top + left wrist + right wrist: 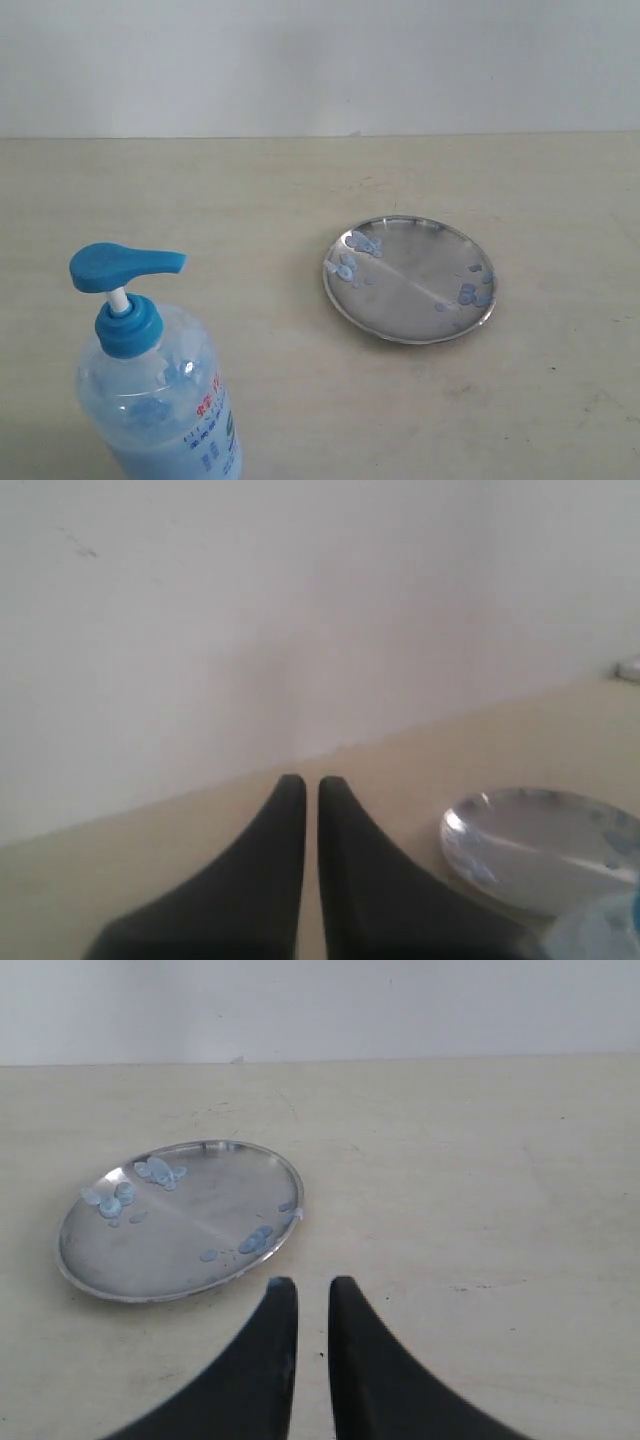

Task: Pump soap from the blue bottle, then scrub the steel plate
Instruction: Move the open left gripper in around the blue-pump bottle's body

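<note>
The blue bottle [150,370] stands at the front left of the exterior view, its blue pump head [125,265] up and its spout pointing right. Light blue soap [170,445] fills its lower part. To its right the steel plate [410,285] lies flat on the table, with pale blue blobs [350,265] near its left and right rims. Neither gripper shows in the exterior view. My left gripper [303,780] is shut on nothing, with the plate [540,845] off to one side. My right gripper [312,1282] is shut and empty, well above the table and away from the plate.
A beige tabletop [300,190] runs back to a white wall [320,60]. A blurred pale blue edge of the bottle [600,930] fills the corner of the left wrist view.
</note>
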Controlling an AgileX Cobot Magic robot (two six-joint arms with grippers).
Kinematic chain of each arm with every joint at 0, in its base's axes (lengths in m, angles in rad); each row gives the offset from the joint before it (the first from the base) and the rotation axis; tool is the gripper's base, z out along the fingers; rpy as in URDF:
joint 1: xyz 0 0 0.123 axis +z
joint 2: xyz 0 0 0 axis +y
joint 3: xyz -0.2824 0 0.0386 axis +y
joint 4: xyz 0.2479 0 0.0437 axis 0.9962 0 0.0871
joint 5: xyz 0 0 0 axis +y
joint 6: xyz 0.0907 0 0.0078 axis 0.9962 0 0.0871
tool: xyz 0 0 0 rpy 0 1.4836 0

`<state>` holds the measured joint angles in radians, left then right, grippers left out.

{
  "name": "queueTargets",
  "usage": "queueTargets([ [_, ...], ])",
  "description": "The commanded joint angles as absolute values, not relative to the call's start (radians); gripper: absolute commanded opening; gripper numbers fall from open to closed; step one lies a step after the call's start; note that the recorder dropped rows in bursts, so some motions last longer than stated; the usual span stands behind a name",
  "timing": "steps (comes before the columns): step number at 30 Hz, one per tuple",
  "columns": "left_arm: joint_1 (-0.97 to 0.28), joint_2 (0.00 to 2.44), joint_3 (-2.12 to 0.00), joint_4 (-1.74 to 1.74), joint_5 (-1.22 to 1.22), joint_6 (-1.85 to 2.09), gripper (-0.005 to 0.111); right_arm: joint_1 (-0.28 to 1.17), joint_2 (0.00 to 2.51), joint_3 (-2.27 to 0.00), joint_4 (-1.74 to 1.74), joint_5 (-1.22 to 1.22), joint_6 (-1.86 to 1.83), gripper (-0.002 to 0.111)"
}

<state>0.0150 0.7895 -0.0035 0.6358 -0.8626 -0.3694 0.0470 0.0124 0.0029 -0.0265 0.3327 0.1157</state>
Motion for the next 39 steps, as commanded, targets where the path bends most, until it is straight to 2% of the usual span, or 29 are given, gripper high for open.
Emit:
queueTargets([
  [1,0.011,0.823,0.000,0.815,-0.810,-0.499,0.004,0.040,0.012,0.000,-0.031,0.324,0.114,0.002],
  [7,0.011,0.827,0.000,0.928,-0.781,-0.633,0.004,0.040,0.012,0.000,-0.031,0.324,0.114,0.002],
  [13,0.011,0.827,0.000,0.901,-0.776,-0.640,0.004,0.040,0.012,0.000,-0.031,0.324,0.114,0.002],
  [17,0.011,0.827,0.000,0.713,-0.811,-0.638,0.004,0.040,0.012,0.000,-0.031,0.324,0.114,0.002],
  [20,0.011,0.825,0.000,0.430,-0.840,-0.677,0.004,0.040,0.012,0.000,-0.031,0.324,0.114,0.002],
  [22,0.011,0.811,-0.036,0.394,-0.782,-0.742,0.004,0.040,0.012,0.000,-0.031,0.324,0.114,0.002],
  [24,0.011,0.784,-0.107,0.601,-0.627,-0.896,0.004,0.040,0.012,0.000,-0.031,0.324,0.114,0.002],
  [26,0.011,0.744,-0.194,0.958,-0.512,-1.308,0.004,0.040,0.012,0.000,-0.031,0.324,0.114,0.002],
  [28,0.011,0.697,-0.312,1.432,-0.544,-1.736,0.004,0.040,0.012,0.000,-0.031,0.324,0.114,0.002],
  [30,0.011,0.640,-0.442,1.701,-0.606,-1.978,0.004,0.040,0.012,0.000,-0.031,0.324,0.114,0.002],
  [34,0.011,0.541,-0.620,1.744,-0.632,-1.948,0.004,0.040,0.012,0.000,-0.031,0.324,0.114,0.002],
  [35,0.011,0.500,-0.654,1.744,-0.722,-1.896,0.004,0.040,0.012,0.000,-0.031,0.324,0.114,0.002],
  [39,-0.001,0.454,-0.624,1.744,-0.939,-2.030,0.004,0.040,0.012,0.000,-0.031,0.324,0.114,0.002],
])
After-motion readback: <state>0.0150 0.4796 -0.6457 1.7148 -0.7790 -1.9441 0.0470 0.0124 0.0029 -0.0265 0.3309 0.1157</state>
